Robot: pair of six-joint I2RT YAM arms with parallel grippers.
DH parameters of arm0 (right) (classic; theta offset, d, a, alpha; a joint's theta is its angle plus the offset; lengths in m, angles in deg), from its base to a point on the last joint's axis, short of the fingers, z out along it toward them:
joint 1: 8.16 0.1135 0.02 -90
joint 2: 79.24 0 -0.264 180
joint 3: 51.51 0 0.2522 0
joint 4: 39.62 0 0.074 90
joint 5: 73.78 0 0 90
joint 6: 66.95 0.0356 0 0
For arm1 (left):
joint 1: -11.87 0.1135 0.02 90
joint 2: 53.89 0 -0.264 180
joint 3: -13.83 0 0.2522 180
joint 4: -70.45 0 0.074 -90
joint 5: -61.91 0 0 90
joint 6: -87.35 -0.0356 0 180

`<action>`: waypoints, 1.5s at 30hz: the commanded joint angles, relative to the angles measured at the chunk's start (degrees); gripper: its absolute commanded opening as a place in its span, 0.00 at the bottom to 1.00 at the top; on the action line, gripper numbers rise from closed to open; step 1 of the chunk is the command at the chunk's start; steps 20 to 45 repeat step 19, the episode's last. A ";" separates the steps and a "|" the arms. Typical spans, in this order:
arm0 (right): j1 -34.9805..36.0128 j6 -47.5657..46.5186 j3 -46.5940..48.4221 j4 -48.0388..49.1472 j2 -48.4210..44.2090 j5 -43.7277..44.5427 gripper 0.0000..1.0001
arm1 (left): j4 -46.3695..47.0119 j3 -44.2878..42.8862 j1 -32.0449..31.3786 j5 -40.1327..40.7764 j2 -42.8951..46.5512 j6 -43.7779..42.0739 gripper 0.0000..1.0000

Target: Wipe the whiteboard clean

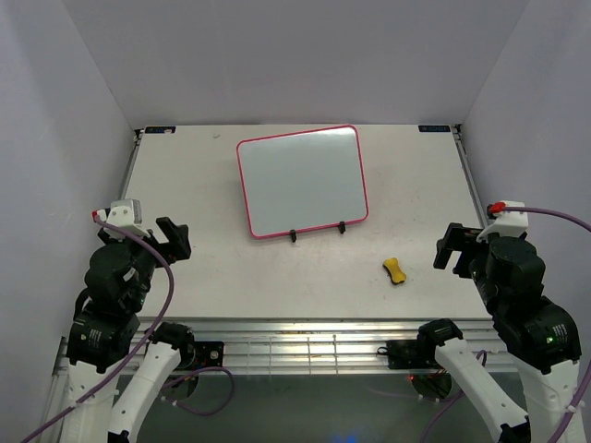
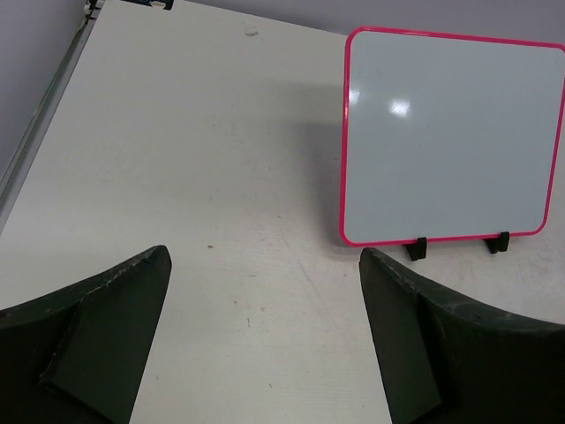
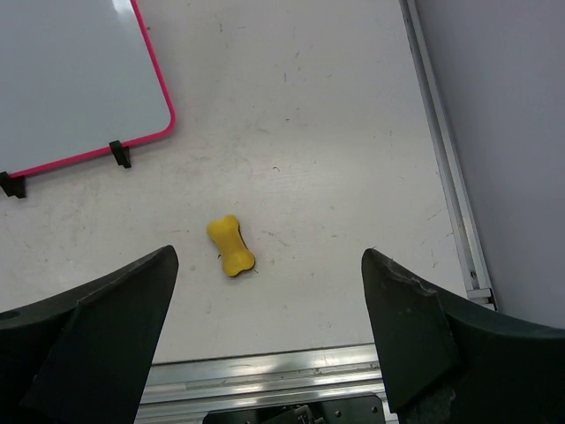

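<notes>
So the thing your next move hangs on is the yellow eraser (image 1: 395, 270): it's lying loose on the surface (image 1: 203, 194), off the whiteboard's (image 1: 302, 182) near-right corner and well over on the right arm's side. Your right gripper (image 1: 452, 249) is way closer to it than the left gripper (image 1: 175, 237), so I'd go with the right.

From the right wrist view the eraser sits ahead and a bit left of center between the fingers, long axis running roughly away from you with a slight tilt, so you'd probably close across its narrow waist.

Both grippers are wide open and holding nothing.

The whiteboard sits mid-surface toward the back. The left wrist view shows its face looking clean with just glare, but can't see the eraser at all.
</notes>
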 commanded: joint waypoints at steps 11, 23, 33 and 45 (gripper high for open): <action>-0.04 -2.08 -0.26 4.35 2.14 0.80 0.90 | 0.90 1.44 -0.51 2.72 -0.47 0.81 0.98; -0.13 -2.52 -0.88 5.50 3.19 0.18 0.90 | 1.35 1.53 -0.51 2.63 -0.56 0.64 0.98; -0.13 -2.52 -0.88 5.50 3.19 0.18 0.90 | 1.35 1.53 -0.51 2.63 -0.56 0.64 0.98; -0.13 -2.52 -0.88 5.50 3.19 0.18 0.90 | 1.35 1.53 -0.51 2.63 -0.56 0.64 0.98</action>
